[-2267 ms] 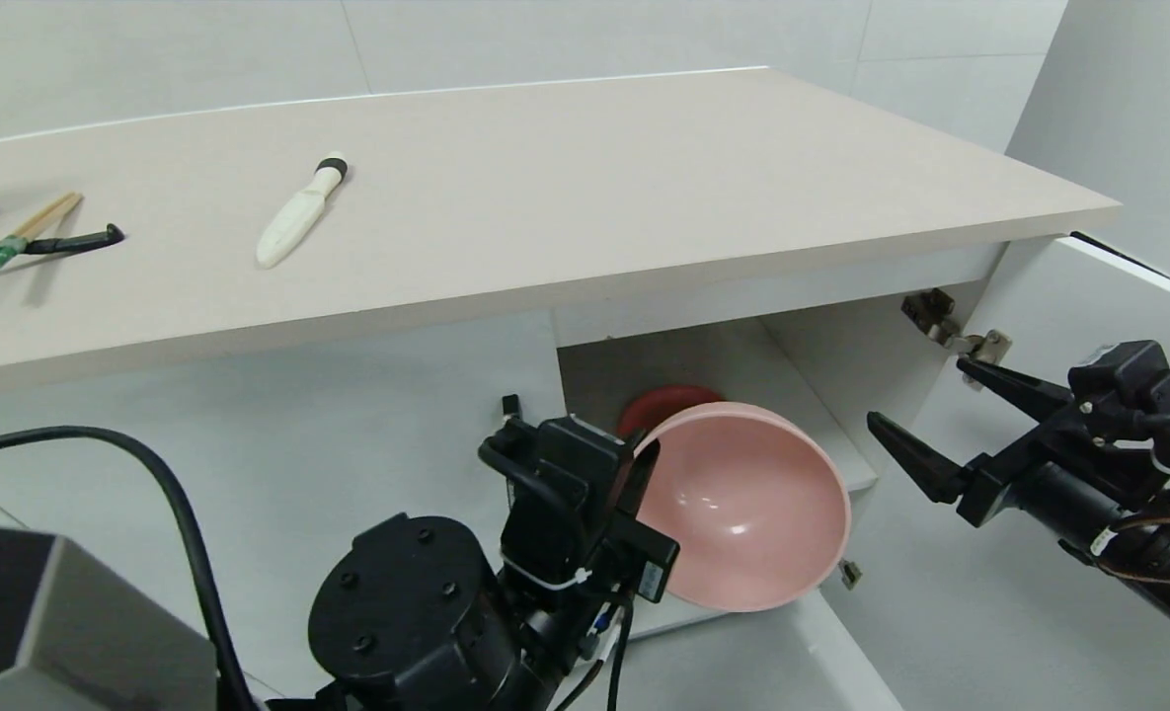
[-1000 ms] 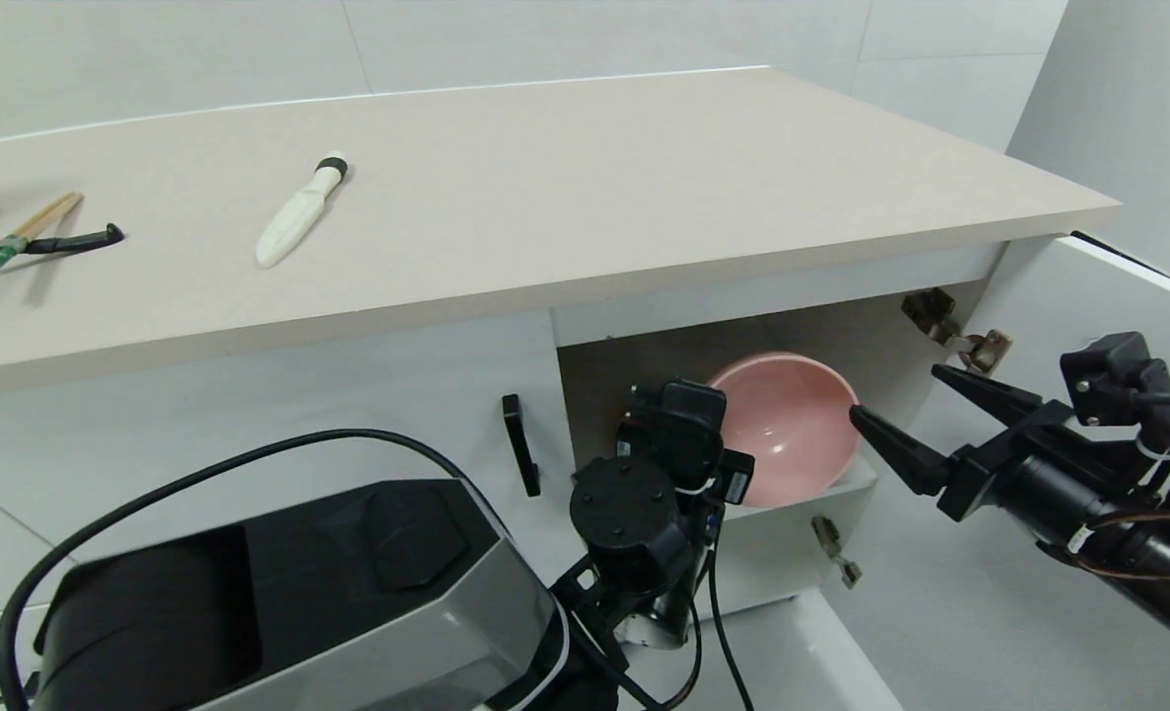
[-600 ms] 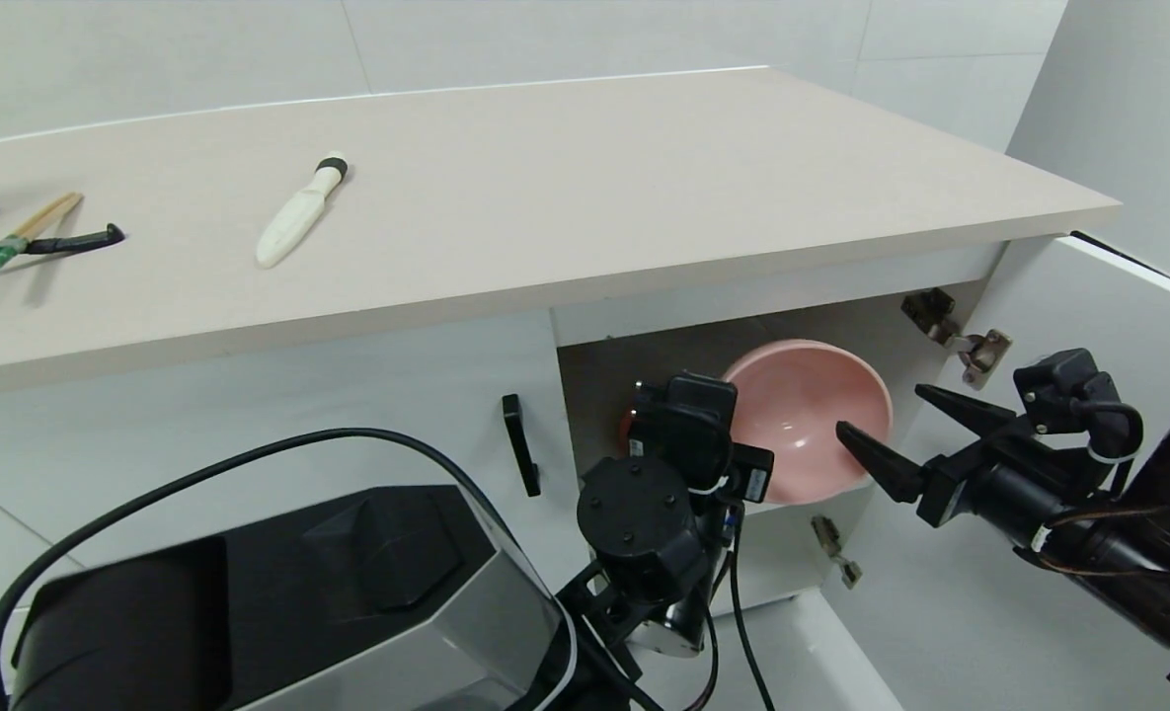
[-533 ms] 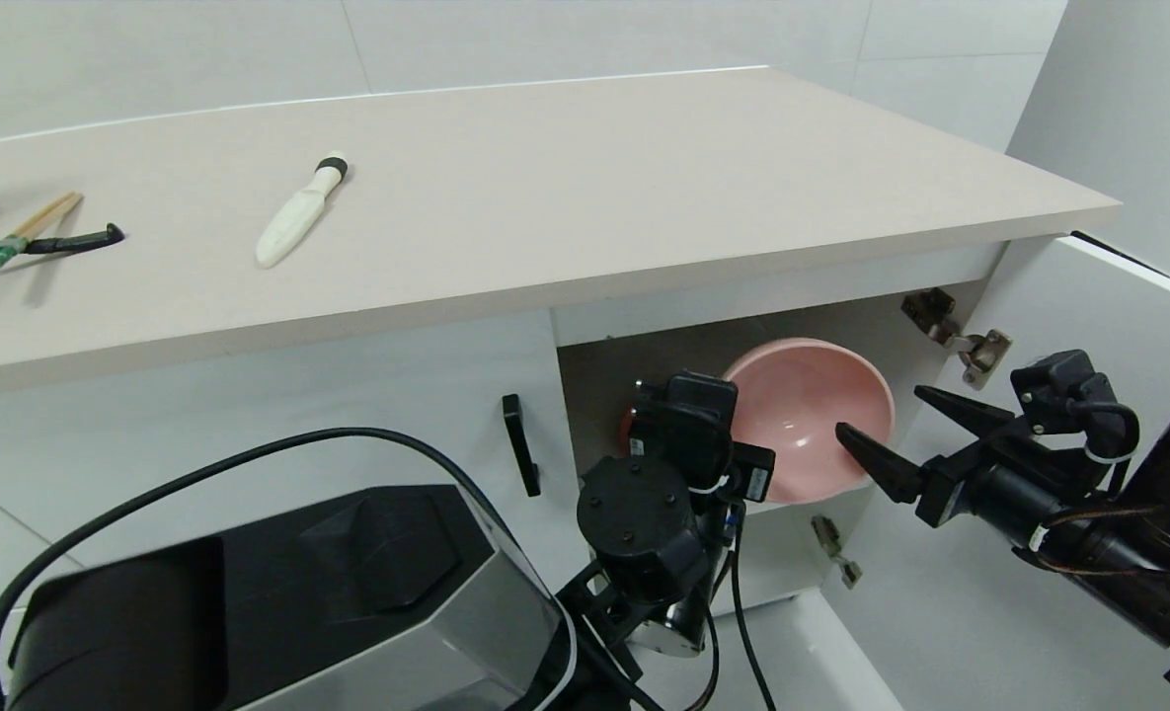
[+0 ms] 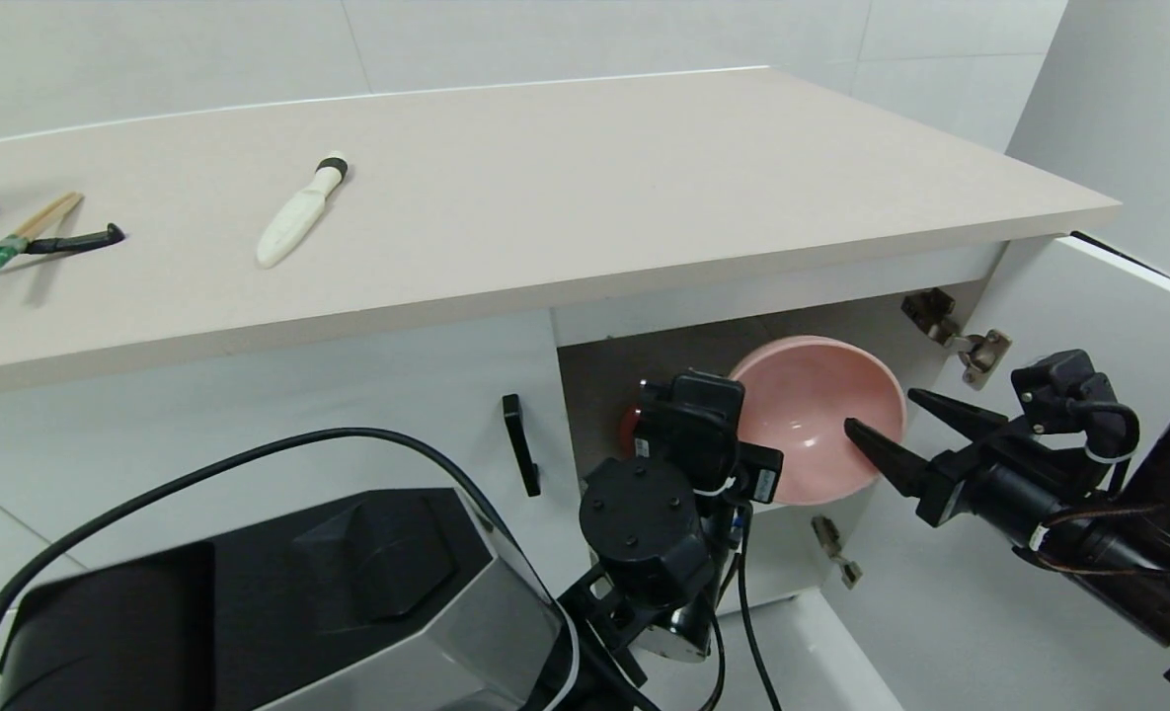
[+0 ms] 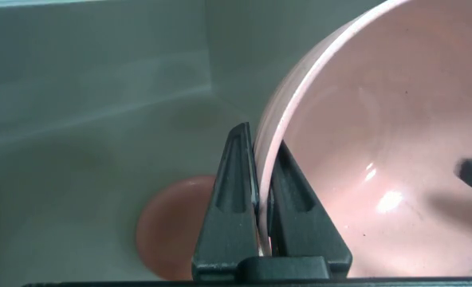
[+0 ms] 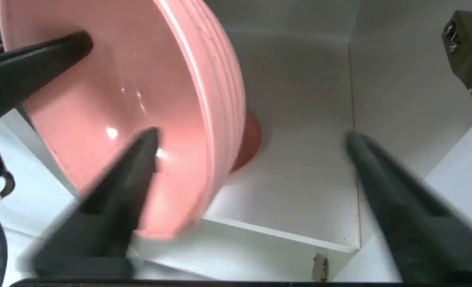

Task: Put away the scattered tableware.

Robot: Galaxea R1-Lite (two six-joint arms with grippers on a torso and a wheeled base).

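– Pink bowl (image 5: 812,415): what is holding it?
– The left end effector (image 6: 258,139) is pinching its rim, and the bowl is tilting at the opening of the cabinet (image 5: 348,415), near a red dish (image 6: 168,231) on the shelf (image 7: 300,191).
– And the right end effector (image 5: 879,408)?
– It is hanging wide open just beside the bowl.

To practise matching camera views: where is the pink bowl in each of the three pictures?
Head view: pink bowl tilted inside the open cabinet, right of centre.
Left wrist view: pink bowl, rim pinched in the left gripper.
Right wrist view: pink bowl tilted, one right gripper finger before it.
Shared landmark: red dish behind the bowl.
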